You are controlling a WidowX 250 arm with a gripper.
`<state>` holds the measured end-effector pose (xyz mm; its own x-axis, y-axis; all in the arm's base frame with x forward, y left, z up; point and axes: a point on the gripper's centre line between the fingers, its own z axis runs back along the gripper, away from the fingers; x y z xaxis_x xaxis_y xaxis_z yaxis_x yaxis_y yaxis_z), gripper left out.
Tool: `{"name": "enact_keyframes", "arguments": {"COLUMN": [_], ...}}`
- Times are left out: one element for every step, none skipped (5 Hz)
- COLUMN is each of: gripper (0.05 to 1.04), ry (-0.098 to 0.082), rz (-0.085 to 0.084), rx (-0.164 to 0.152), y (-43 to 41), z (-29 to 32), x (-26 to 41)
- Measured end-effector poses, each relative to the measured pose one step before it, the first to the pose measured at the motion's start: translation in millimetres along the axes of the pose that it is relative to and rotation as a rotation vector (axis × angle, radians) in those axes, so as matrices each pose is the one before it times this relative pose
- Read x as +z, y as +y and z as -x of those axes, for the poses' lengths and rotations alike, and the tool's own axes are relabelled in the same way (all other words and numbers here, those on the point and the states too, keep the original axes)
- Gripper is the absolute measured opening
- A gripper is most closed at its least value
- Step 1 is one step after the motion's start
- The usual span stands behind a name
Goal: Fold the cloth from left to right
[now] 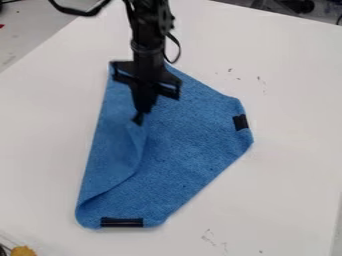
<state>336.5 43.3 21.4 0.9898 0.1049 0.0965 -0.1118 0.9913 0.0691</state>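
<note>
I'm seeing one fuzzy blue cloth, one black robot gripper and two short black strips: one strip is sitting on the cloth's bottom edge, the other strip on its right edge. The cloth is lying on a big white table – its left part is folding over in a curved flap. The gripper is hanging over it – I can't tell if it's pinching or letting go.

White table with small dark marks; at lower left, yellow lump; at upper right, black objects.
</note>
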Motion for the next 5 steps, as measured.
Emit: {"name": "enact_keyframes", "arguments": {"gripper": [0.245,0.5,0.816,1.006,1.004], "ry": [-0.0086,-0.0048,0.0063,0.0168,0.0133], "rz": [0.0934,0.0446,0.0109,0.0058,-0.0184], "rx": [-0.0209,-0.0246,-0.0375,0.0206,-0.0012], "y": [-17.45,-11.73,-19.69,-15.1,-24.11], "z": [-6.89,-10.69,-7.6,-4.08,0.06], "x": [-14.39,0.15,6.49,7.78,5.93]}}
